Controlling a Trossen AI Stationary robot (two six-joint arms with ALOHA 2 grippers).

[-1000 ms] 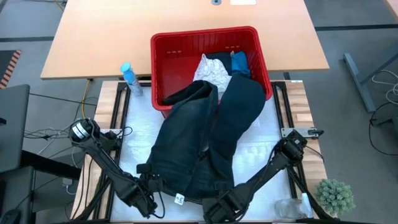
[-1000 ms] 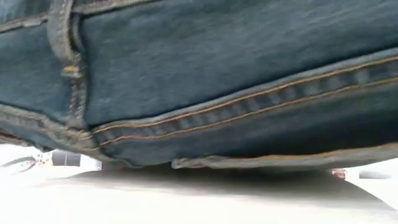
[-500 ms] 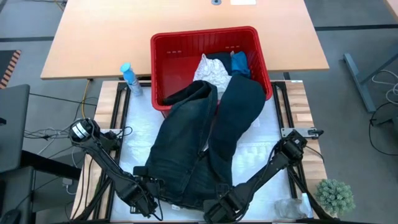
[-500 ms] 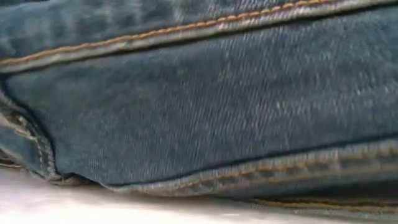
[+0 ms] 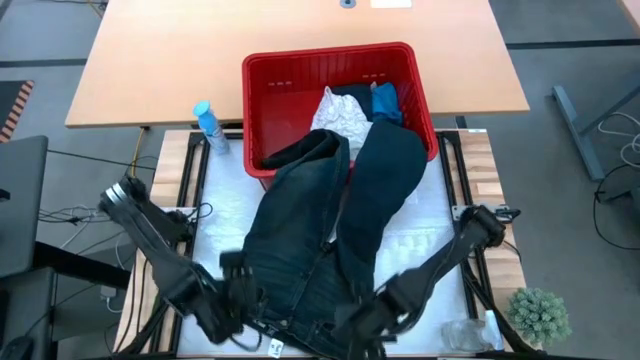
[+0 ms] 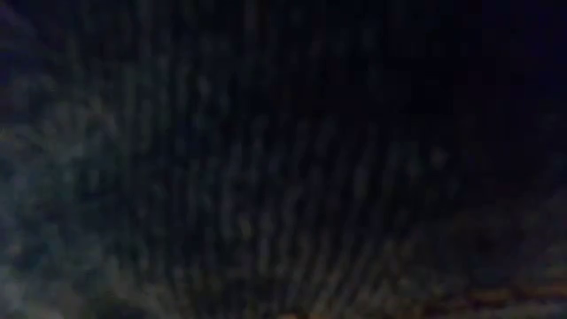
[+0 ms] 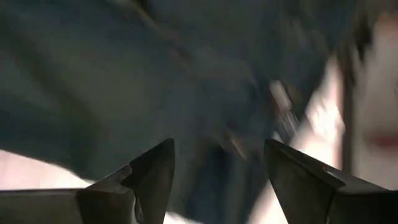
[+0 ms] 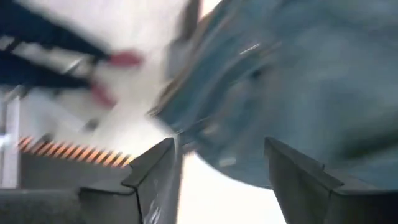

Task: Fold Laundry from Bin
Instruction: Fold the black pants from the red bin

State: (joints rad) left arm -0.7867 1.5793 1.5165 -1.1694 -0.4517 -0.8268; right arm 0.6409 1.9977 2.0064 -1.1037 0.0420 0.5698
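Observation:
A pair of dark denim jeans (image 5: 320, 230) lies spread on the white table top. Its waist end (image 5: 300, 320) is at the near edge, and its two legs reach up over the near wall into the red bin (image 5: 268, 68). A white crinkled cloth (image 5: 335, 112) and a small blue one (image 5: 385, 100) lie in the bin. My left gripper (image 5: 243, 303) hovers open over the waist's left corner, with the jeans (image 7: 124, 81) below it. My right gripper (image 5: 365, 315) hovers open over the right corner and the jeans (image 8: 311, 81). Dark cloth (image 6: 283, 159) fills the low view.
A blue spray bottle (image 5: 210, 128) stands left of the bin. A small green plant (image 5: 540, 315) and a clear plastic thing (image 5: 465, 335) sit at the near right corner. A wooden table (image 5: 150, 60) lies beyond the bin. Bare white table top (image 5: 430, 240) shows to the right of the jeans.
Both grippers have opened, let go of the jeans' waist and risen above it. The waist end has dropped onto the table and now lies closer to the near edge, covering the low camera. The legs have stayed draped into the bin.

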